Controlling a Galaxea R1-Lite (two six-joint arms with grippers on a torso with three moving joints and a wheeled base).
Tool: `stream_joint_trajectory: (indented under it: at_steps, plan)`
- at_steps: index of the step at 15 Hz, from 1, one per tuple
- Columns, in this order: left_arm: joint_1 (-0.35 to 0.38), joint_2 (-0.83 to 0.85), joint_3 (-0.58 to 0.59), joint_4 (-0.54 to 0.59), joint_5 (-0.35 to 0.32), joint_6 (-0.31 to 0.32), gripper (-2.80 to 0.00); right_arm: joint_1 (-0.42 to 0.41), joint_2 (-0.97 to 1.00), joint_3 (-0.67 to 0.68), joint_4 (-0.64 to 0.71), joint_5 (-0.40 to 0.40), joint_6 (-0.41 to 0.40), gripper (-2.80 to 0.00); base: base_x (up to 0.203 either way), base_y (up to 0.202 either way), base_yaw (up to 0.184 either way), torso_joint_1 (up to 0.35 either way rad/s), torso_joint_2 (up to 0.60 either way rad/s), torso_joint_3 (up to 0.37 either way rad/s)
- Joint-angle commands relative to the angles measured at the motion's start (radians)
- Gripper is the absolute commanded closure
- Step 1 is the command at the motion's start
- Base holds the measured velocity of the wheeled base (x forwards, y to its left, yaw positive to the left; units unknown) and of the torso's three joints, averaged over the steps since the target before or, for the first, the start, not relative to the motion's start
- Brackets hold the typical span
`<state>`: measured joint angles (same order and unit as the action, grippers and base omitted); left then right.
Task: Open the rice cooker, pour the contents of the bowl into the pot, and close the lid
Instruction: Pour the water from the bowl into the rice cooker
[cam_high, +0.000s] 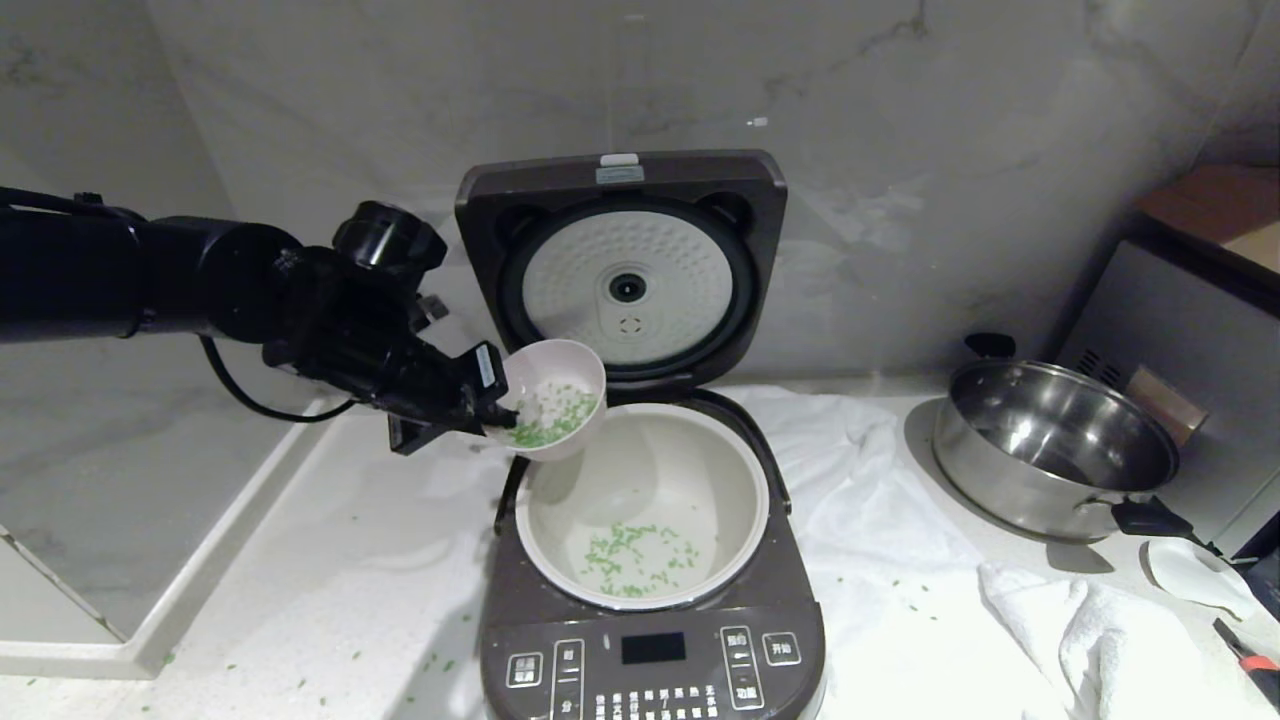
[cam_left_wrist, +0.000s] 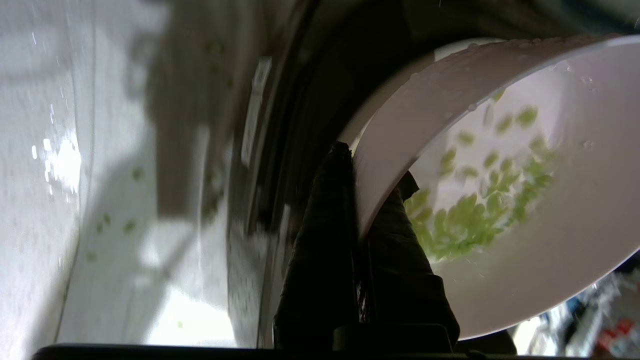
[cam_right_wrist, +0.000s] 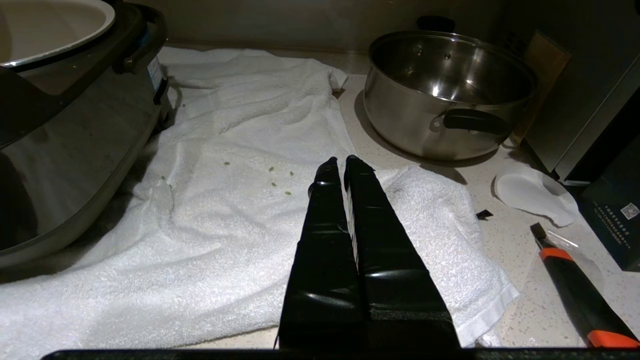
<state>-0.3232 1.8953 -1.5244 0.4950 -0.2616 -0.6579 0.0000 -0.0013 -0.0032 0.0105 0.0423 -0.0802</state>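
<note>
While left gripper (cam_high: 490, 400) tilts bowl (cam_high: 556, 396), lid (cam_high: 622, 262) open

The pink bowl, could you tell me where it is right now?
In the head view the bowl is left of centre, tilted over the pot's back-left rim, gripped by the left gripper.

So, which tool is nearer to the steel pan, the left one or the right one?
The right. The right tool hangs shut over the white towel, with the steel pan just beyond it. The left tool grips the bowl across the rice cooker from the pan.
</note>
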Motion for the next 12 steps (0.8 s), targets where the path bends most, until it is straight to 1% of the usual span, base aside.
stream_joint_trajectory:
  at_steps: [1,4,5,7,9,11,12]
  plan:
    - [-0.011,0.011,0.057,-0.117,0.031,-0.011,0.0,0.0,0.0,0.0,0.0,0.001,-0.001,0.0,0.0,0.0,0.0,0.0,0.0,0.0]
    - [-0.036,0.001,0.177,-0.282,0.046,-0.018,0.0,0.0,0.0,0.0,0.0,0.001,-0.001,0.0,0.0,0.0,0.0,0.0,0.0,0.0]
    - [-0.044,-0.009,0.237,-0.368,0.047,-0.018,0.0,0.0,0.001,0.0,0.0,0.001,-0.001,0.0,0.0,0.0,0.0,0.0,0.0,0.0]
    - [-0.054,-0.025,0.376,-0.647,0.047,-0.013,0.0,0.0,0.001,0.0,0.0,0.001,-0.001,0.0,0.0,0.0,0.0,0.0,0.0,0.0]
    - [-0.067,-0.019,0.493,-0.977,0.049,-0.008,0.0,0.0,0.001,0.0,0.0,0.001,-0.001,0.0,0.0,0.0,0.0,0.0,0.0,0.0]
    - [-0.079,0.007,0.594,-1.239,0.062,-0.006,0.0,0.0,0.0,0.0,0.0,0.001,-0.001,0.0,0.0,0.0,0.0,0.0,0.0,0.0]
    - [-0.09,0.028,0.623,-1.351,0.083,-0.005,0.0,0.0,0.0,0.0,0.0,0.001,-0.001,0.0,0.0,0.0,0.0,0.0,0.0,0.0]
